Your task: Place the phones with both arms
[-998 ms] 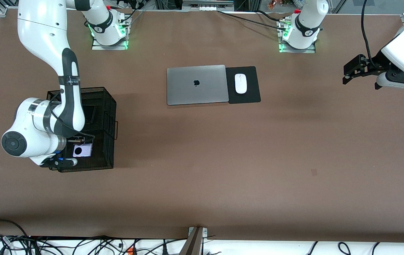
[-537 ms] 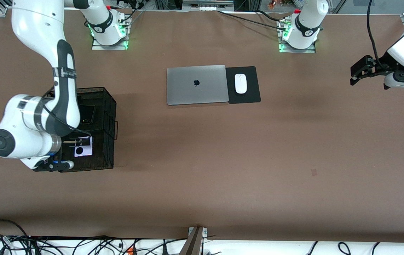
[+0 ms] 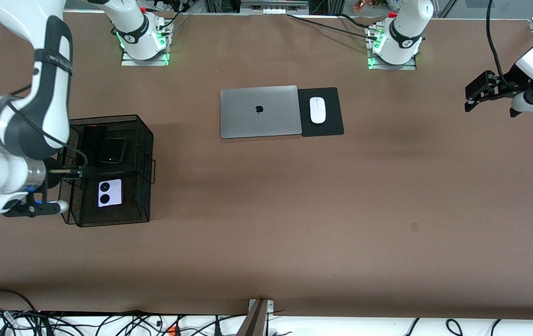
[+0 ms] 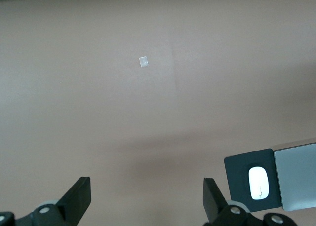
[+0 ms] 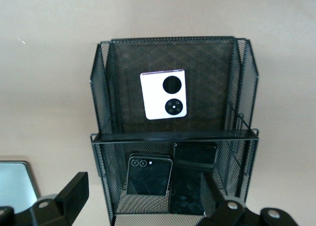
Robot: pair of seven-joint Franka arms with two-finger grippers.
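Note:
A black mesh basket [image 3: 147,140] [image 5: 100,95] stands toward the right arm's end of the table. Its compartment nearer the front camera holds the lavender-white phone [image 3: 109,192] [image 5: 164,94]. In the farther compartment the dark squarish phone [image 3: 112,150] [image 5: 148,175] lies beside the long black phone [image 3: 91,140] [image 5: 192,179]. My right gripper [image 3: 68,172] [image 5: 143,201] hangs open and empty over the basket's outer edge, largely hidden under its own wrist in the front view. My left gripper [image 3: 471,99] [image 4: 146,201] waits open and empty above bare table at the left arm's end.
A closed grey laptop [image 3: 259,111] [image 4: 296,176] lies mid-table near the bases, with a white mouse [image 3: 317,110] [image 4: 258,182] on a black pad [image 3: 329,123] [image 4: 238,186] beside it. A small pale patch [image 3: 414,227] [image 4: 144,62] marks the brown tabletop.
The right arm has risen and drawn back from the basket toward its end of the table, uncovering the phones inside. The left gripper has shifted slightly toward its own end.

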